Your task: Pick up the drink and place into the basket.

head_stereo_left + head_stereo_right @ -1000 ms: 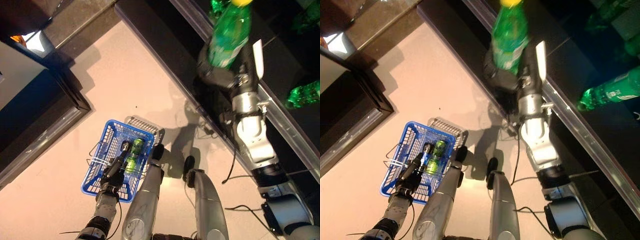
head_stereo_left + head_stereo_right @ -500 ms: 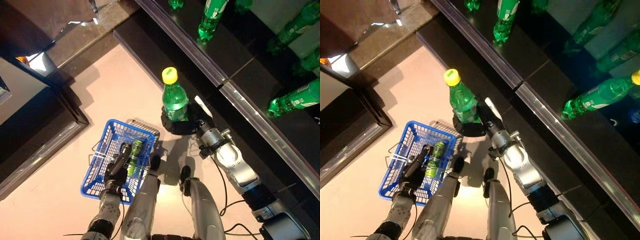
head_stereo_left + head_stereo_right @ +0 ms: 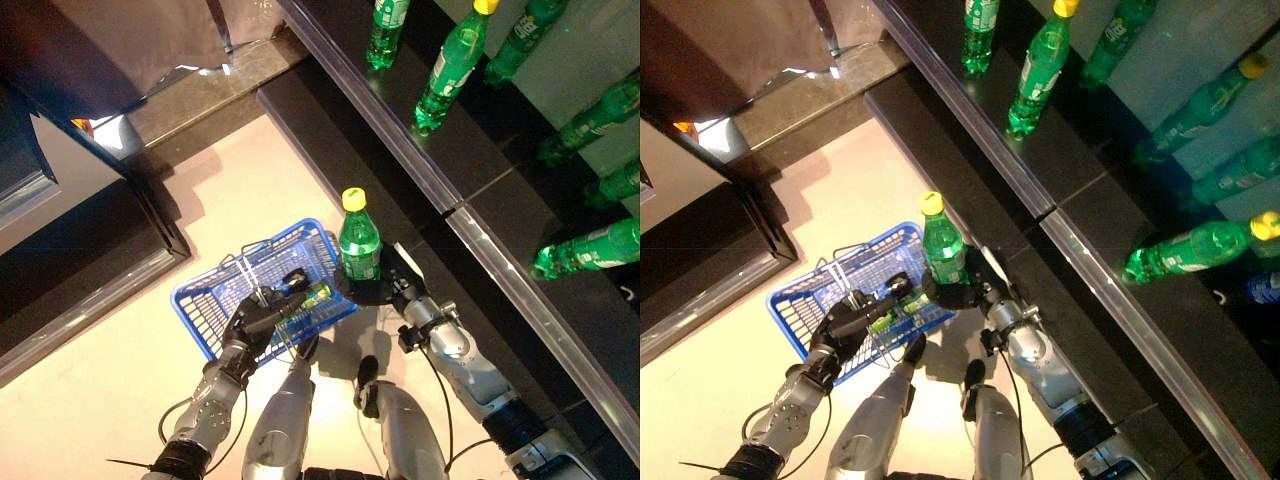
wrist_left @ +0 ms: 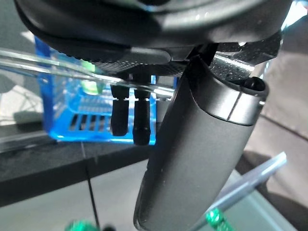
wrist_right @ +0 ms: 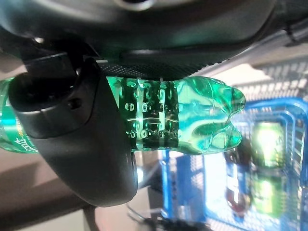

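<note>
- A green drink bottle (image 3: 360, 247) with a yellow cap is held upright by the right robot hand (image 3: 388, 284), whose thumb and fingers are curled round the lower part of the bottle.
- In the right wrist view the bottle's ribbed base (image 5: 192, 115) is seen clamped under the dark thumb, with the basket showing beyond it.
- The held bottle is seen just above the right-hand corner of the blue basket (image 3: 215, 303), at its rim; it has not been set inside.
- The basket is carried by the left robot hand (image 3: 257, 318), whose fingers are curled round the thin wire handle (image 3: 245, 275); the basket hangs above the pale floor (image 3: 90, 390).
- In the left wrist view the fingertips (image 4: 139, 120) are seen hooked past the handle wire, with the basket's blue wall (image 4: 86, 120) behind them.
- Inside the basket a green can (image 3: 312, 295) is seen lying near the right-hand corner, and a dark bottle (image 5: 232, 192) is seen beside it in the right wrist view.
- Along the dark shelf (image 3: 1060, 160) at the upper right, several more green bottles (image 3: 1038, 70) are seen, some with yellow caps, well apart from the held one.
</note>
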Controlling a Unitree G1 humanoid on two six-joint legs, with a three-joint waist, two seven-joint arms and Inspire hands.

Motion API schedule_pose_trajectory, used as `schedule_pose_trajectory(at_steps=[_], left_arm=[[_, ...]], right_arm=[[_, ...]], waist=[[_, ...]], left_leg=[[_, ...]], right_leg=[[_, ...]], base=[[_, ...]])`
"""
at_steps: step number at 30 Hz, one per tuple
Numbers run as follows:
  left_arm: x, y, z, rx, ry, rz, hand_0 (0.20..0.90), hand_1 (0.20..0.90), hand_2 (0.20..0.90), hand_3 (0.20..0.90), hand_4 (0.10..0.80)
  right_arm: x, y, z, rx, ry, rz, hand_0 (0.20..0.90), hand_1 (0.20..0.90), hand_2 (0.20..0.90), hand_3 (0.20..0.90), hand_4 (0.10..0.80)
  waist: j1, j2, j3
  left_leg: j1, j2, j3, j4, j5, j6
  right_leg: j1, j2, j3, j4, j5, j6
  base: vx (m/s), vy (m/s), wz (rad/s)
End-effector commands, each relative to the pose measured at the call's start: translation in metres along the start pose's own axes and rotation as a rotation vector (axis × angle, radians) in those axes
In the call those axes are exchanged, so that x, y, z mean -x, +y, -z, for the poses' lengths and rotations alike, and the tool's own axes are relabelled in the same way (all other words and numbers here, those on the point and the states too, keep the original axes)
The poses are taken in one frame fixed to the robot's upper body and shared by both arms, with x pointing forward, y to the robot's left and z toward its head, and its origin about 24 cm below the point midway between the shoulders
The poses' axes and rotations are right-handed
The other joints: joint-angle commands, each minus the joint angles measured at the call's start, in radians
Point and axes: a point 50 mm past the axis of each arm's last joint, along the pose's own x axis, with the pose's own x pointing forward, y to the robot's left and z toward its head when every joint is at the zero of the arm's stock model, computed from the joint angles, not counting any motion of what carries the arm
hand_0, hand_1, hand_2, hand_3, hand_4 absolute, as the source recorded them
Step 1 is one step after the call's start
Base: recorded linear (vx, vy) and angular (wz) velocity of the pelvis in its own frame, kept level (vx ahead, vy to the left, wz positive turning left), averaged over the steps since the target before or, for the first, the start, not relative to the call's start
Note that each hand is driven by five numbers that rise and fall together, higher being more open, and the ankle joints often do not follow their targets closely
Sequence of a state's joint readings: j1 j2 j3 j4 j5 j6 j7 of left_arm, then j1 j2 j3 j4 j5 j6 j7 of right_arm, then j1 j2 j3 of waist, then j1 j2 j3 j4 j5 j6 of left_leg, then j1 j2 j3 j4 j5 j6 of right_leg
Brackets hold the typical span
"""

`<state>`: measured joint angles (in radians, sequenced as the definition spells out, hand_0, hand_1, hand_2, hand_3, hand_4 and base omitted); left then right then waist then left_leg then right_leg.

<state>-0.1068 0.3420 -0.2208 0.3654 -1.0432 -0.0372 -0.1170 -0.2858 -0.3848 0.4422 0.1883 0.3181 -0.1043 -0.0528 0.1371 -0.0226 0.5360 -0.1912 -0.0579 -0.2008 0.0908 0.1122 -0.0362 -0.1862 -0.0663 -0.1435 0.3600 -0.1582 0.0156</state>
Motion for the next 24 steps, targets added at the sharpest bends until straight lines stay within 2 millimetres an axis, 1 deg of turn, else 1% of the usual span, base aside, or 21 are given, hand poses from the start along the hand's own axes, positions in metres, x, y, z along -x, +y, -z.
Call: schedule_pose_trajectory(at_steps=[1, 4, 6, 8, 13, 17, 19, 20, 21, 22, 23, 24], left_arm=[[-0.004, -0.082, -0.065, -0.079, -0.291, 0.455, 0.300, 0.300, 0.300, 0.200, 0.100], [-0.007, -0.085, -0.062, -0.104, -0.250, 0.465, 0.300, 0.300, 0.300, 0.200, 0.100], [-0.008, -0.084, -0.061, -0.099, -0.224, 0.465, 0.300, 0.300, 0.300, 0.200, 0.100], [-0.010, -0.084, -0.057, -0.082, -0.189, 0.469, 0.300, 0.300, 0.300, 0.200, 0.100], [-0.012, -0.086, -0.042, -0.023, -0.102, 0.513, 0.300, 0.300, 0.300, 0.200, 0.100], [-0.013, -0.089, -0.039, -0.020, -0.068, 0.550, 0.300, 0.300, 0.300, 0.200, 0.100], [-0.014, -0.096, -0.039, -0.032, -0.056, 0.576, 0.300, 0.300, 0.300, 0.200, 0.100], [-0.014, -0.096, -0.040, -0.032, -0.056, 0.576, 0.300, 0.300, 0.300, 0.200, 0.100], [-0.016, -0.102, -0.040, -0.060, -0.052, 0.597, 0.300, 0.300, 0.300, 0.200, 0.100], [-0.018, -0.108, -0.040, -0.074, -0.049, 0.617, 0.300, 0.300, 0.300, 0.200, 0.100], [-0.019, -0.118, -0.040, -0.070, -0.041, 0.652, 0.300, 0.300, 0.300, 0.200, 0.100], [-0.019, -0.120, -0.040, -0.070, -0.040, 0.659, 0.300, 0.300, 0.300, 0.200, 0.100]], right_arm=[[-0.012, 0.012, -0.048, -0.088, -0.274, -0.024, 0.300, 0.300, 0.300, 0.200, 0.100], [-0.014, 0.012, -0.039, -0.085, -0.227, -0.020, 0.300, 0.300, 0.300, 0.200, 0.100], [-0.014, 0.012, -0.033, -0.091, -0.192, -0.018, 0.300, 0.300, 0.300, 0.200, 0.100], [-0.013, 0.014, -0.024, -0.095, -0.150, -0.011, 0.300, 0.300, 0.300, 0.200, 0.100], [-0.003, 0.020, 0.001, -0.121, -0.042, -0.007, 0.300, 0.300, 0.300, 0.200, 0.100], [0.004, 0.027, 0.022, -0.140, 0.048, -0.052, 0.300, 0.300, 0.300, 0.200, 0.100], [0.007, 0.034, 0.032, -0.162, 0.105, -0.082, 0.300, 0.300, 0.300, 0.200, 0.100], [0.006, 0.034, 0.032, -0.162, 0.105, -0.082, 0.300, 0.300, 0.300, 0.200, 0.100], [0.007, 0.040, 0.042, -0.173, 0.149, -0.097, 0.300, 0.300, 0.300, 0.200, 0.100], [0.006, 0.045, 0.046, -0.173, 0.167, -0.105, 0.300, 0.300, 0.300, 0.200, 0.100], [0.004, 0.052, 0.050, -0.175, 0.192, -0.105, 0.300, 0.300, 0.300, 0.200, 0.100], [0.004, 0.053, 0.051, -0.179, 0.197, -0.105, 0.300, 0.300, 0.300, 0.200, 0.100]], waist=[[0.016, 0.021, -0.232], [0.016, 0.021, -0.279], [0.016, 0.021, -0.307], [0.017, 0.022, -0.338], [0.016, 0.024, -0.399], [0.017, 0.027, -0.423], [0.022, 0.029, -0.434], [0.022, 0.029, -0.434], [0.030, 0.031, -0.443], [0.036, 0.031, -0.447], [0.046, 0.033, -0.454], [0.048, 0.034, -0.455]], left_leg=[[0.051, -0.083, 0.095, 0.021, -0.067, 0.051], [0.102, -0.083, 0.087, -0.025, -0.067, 0.046], [0.129, -0.081, 0.086, -0.039, -0.072, 0.046], [0.154, -0.080, 0.085, -0.052, -0.077, 0.046], [0.207, -0.075, 0.088, -0.080, -0.091, 0.047], [0.232, -0.074, 0.094, -0.095, -0.099, 0.048], [0.241, -0.074, 0.093, -0.099, -0.102, 0.048], [0.241, -0.074, 0.093, -0.099, -0.102, 0.048], [0.245, -0.074, 0.093, -0.101, -0.105, 0.047], [0.249, -0.074, 0.092, -0.103, -0.105, 0.046], [0.252, -0.073, 0.089, -0.109, -0.103, 0.046], [0.253, -0.072, 0.088, -0.110, -0.103, 0.046]], right_leg=[[0.088, 0.037, -0.011, -0.263, 0.184, 0.045], [0.141, 0.038, -0.013, -0.317, 0.191, 0.044], [0.165, 0.037, -0.014, -0.333, 0.192, 0.043], [0.189, 0.034, -0.017, -0.347, 0.191, 0.042], [0.234, 0.029, -0.028, -0.372, 0.186, 0.040], [0.256, 0.025, -0.039, -0.389, 0.186, 0.041], [0.265, 0.021, -0.050, -0.394, 0.184, 0.042], [0.265, 0.021, -0.050, -0.394, 0.184, 0.042], [0.274, 0.017, -0.061, -0.400, 0.183, 0.042], [0.279, 0.015, -0.069, -0.402, 0.183, 0.043], [0.284, 0.012, -0.080, -0.403, 0.182, 0.044], [0.286, 0.012, -0.082, -0.403, 0.181, 0.044]], base=[[0.017, -0.019, 0.26], [0.023, -0.005, 0.24], [0.039, 0.002, 0.18], [0.058, 0.004, 0.09], [0.070, 0.016, 0.06], [0.022, 0.018, 0.04], [0.022, 0.022, 0.14], [0.023, 0.017, 0.22], [0.027, 0.016, 0.20], [0.049, 0.017, 0.17], [0.038, 0.010, 0.09], [0.045, 0.012, 0.14]])
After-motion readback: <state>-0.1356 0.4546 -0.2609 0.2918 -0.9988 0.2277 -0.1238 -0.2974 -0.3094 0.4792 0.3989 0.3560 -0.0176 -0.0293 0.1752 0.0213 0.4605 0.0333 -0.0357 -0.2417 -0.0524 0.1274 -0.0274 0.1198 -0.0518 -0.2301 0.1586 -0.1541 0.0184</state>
